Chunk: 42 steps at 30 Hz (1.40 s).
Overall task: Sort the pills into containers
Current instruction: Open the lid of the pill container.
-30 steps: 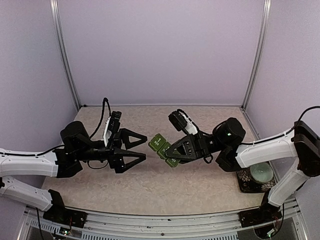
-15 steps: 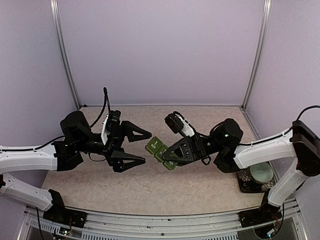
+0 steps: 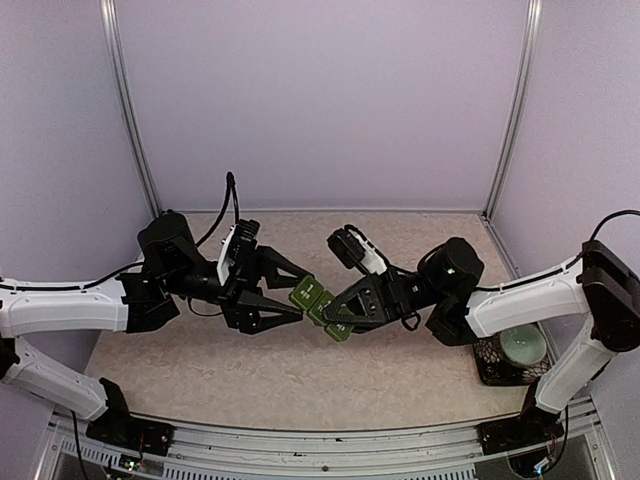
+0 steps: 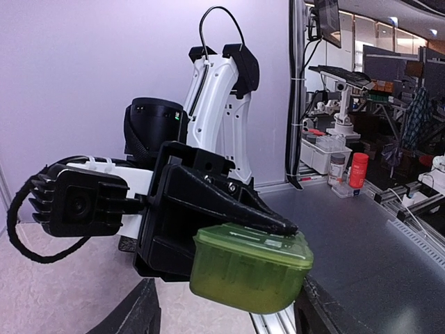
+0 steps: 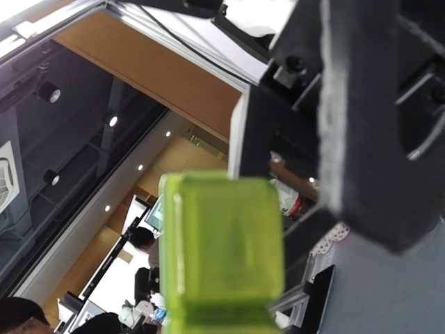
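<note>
Right gripper (image 3: 338, 314) is clamping down on the pill-box strip (image 3: 318, 303), biting its lower-right end and holding it up off the desk (image 3: 250, 372), right in the centre of the overhead frame. The dark green strip is running on a slant, from upper left down to lower right, with its three lidded compartments side by side. Left gripper (image 3: 300, 299) is reaching in from the left of the frame and straddling the strip's free upper-left compartment, one finger above it and one below. In the left wrist view the jaws are standing apart: the green box is sitting low in the centre of the picture between the two dark fingers, and a gap is showing on its left side, so the left gripper is not squeezing it. In that same view a black finger of the right gripper is pressing flat on the lid. The right wrist view is giving only a blurred yellow-green block at lower centre, with black gripper parts crowding the upper right. Further out, both white arms are stretching toward the middle of the desk, and a pale green bowl (image 3: 522, 347) is sitting at the lower right of the overhead frame, beside the right arm.
</note>
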{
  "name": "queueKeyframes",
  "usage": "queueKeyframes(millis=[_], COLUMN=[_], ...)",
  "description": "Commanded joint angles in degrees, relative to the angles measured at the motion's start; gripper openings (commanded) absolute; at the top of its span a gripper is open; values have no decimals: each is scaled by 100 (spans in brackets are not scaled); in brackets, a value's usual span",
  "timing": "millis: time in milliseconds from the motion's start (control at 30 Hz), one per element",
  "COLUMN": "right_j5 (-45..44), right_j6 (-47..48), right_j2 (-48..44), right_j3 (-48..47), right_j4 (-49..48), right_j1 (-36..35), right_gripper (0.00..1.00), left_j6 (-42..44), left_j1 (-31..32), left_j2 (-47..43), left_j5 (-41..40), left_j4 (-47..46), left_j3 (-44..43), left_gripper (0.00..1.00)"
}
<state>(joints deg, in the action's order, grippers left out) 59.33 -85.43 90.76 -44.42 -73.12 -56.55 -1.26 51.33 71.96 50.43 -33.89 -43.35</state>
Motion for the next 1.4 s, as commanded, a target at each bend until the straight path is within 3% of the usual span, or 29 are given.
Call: queueKeyframes(millis=[0, 300, 800, 833, 900, 1033, 1367], right_j5=[161, 204, 224, 231, 229, 226, 222], right_j6=[-58, -138, -45, -36, -4, 85, 112], right_j2=[108, 201, 304, 312, 303, 274, 283], right_j3=[-115, -144, -154, -154, -155, -126, -75], right_j4=[-105, -207, -42, -34, 6, 141, 140], right_j1=[-72, -65, -71, -69, -72, -73, -60], right_gripper=[0, 0, 0, 0, 0, 0, 0], left_j6=[-138, -240, -643, -680, -760, -855, -1038], left_j1=[-115, -194, -159, -148, -114, -4, 26], left_j2=[-42, -16, 82, 81, 63, -40, -243], left_j5=[226, 341, 43, -3, -172, -560, -959], left_j4=[-301, -446, -635, -636, -608, -612, -680], left_j3=[8, 4, 35, 40, 53, 171, 401], left_gripper=[63, 54, 20, 21, 36, 48, 61])
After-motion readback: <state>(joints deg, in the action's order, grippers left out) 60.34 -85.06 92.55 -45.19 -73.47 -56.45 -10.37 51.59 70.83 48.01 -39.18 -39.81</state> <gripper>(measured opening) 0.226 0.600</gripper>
